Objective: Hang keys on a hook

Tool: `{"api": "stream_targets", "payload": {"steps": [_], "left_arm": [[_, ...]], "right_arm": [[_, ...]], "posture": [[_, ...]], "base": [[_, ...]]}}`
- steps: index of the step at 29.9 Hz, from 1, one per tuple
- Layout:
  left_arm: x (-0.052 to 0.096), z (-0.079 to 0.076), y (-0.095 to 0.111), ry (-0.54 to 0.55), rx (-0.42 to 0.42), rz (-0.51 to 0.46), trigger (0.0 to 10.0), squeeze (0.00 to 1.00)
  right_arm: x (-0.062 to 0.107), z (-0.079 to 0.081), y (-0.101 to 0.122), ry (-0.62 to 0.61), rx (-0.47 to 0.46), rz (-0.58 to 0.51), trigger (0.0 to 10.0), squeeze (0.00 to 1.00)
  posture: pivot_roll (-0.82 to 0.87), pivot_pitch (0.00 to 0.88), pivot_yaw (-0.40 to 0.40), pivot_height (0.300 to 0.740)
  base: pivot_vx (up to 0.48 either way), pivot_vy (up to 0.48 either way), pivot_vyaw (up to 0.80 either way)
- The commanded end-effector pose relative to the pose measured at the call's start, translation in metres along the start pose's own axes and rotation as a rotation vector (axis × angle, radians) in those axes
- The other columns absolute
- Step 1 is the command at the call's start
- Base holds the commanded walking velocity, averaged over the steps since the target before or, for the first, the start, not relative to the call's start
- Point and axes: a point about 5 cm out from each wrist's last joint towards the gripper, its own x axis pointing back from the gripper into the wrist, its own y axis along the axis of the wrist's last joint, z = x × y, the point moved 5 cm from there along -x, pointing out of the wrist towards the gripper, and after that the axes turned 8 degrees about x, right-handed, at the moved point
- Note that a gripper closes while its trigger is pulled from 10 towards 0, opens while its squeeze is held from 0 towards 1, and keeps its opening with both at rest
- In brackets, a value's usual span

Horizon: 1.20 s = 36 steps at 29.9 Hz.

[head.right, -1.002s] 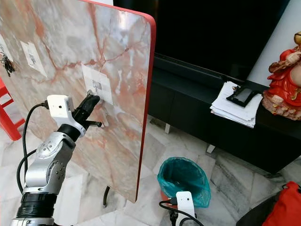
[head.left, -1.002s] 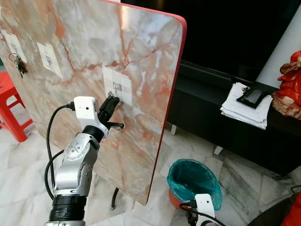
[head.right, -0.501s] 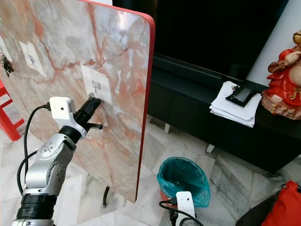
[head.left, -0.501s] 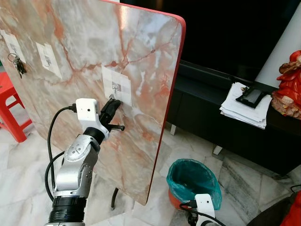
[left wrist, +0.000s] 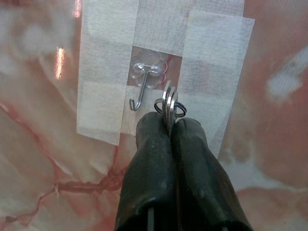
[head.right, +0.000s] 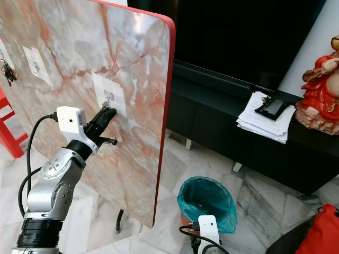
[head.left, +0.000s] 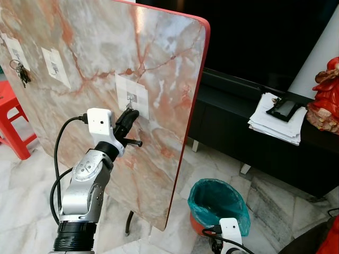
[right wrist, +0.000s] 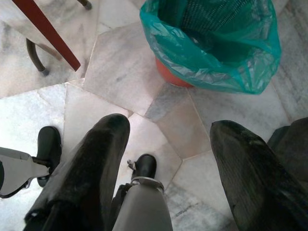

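Observation:
My left gripper (left wrist: pixel 168 126) is shut on a set of silver keys (left wrist: pixel 169 103) with a small ring, held up against the marble board (head.left: pixel 159 63). A clear stick-on hook (left wrist: pixel 142 83) with a wire hook sits on white tape just beside the keys, a little apart from the ring. In the head views the left gripper (head.left: pixel 128 115) reaches the taped patch (head.left: pixel 132 95). Another bunch of keys (head.left: pixel 20 71) hangs at the board's far left. My right gripper (right wrist: pixel 168 144) hangs open over the floor.
A bin with a green bag (head.left: pixel 217 203) stands on the marble floor by the board's red edge. A dark low cabinet (head.left: pixel 254 143) holds papers (head.left: pixel 273 119) and a red figurine (head.left: pixel 326 95). A red stool (head.left: pixel 13 121) stands at the left.
My left gripper has shifted slightly right and up along the board, closer to the taped hook. The right arm has not moved.

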Motion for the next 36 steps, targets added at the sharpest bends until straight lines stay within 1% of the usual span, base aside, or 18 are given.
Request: {"api": "stream_targets", "payload": {"steps": [1, 8, 24, 28, 31, 36], "left_arm": [[-0.004, -0.001, 0.004, 0.000, -0.012, -0.006, 10.0, 0.00], [-0.005, 0.005, 0.006, 0.020, -0.001, -0.009, 10.0, 0.00], [-0.009, 0.006, 0.006, 0.017, 0.015, -0.009, 10.0, 0.00], [-0.007, 0.006, 0.008, 0.022, 0.005, -0.013, 10.0, 0.00], [-0.002, 0.010, 0.010, 0.050, -0.007, -0.025, 10.0, 0.00], [0.002, 0.013, 0.008, 0.064, -0.008, -0.019, 10.0, 0.00]], "right_arm": [[0.001, -0.002, -0.005, -0.004, 0.001, 0.016, 10.0, 0.00], [0.001, -0.002, -0.005, -0.003, 0.001, 0.015, 10.0, 0.00], [0.001, -0.002, -0.005, -0.003, 0.005, 0.017, 10.0, 0.00], [0.001, -0.002, -0.005, -0.003, 0.004, 0.016, 10.0, 0.00], [0.001, -0.002, -0.005, -0.003, 0.004, 0.017, 10.0, 0.00], [0.000, -0.002, -0.004, -0.001, 0.006, 0.017, 10.0, 0.00]], "posture": [[0.05, 0.000, -0.104, 0.740], [0.05, 0.000, -0.104, 0.740], [0.05, 0.000, -0.107, 0.740], [0.05, 0.000, -0.106, 0.740], [0.05, 0.000, -0.106, 0.740], [0.05, 0.000, -0.106, 0.740]], "base": [[0.000, 0.000, 0.00], [0.000, 0.000, 0.00], [0.000, 0.000, 0.00], [0.000, 0.000, 0.00], [0.000, 0.000, 0.00], [0.000, 0.000, 0.00]]}}
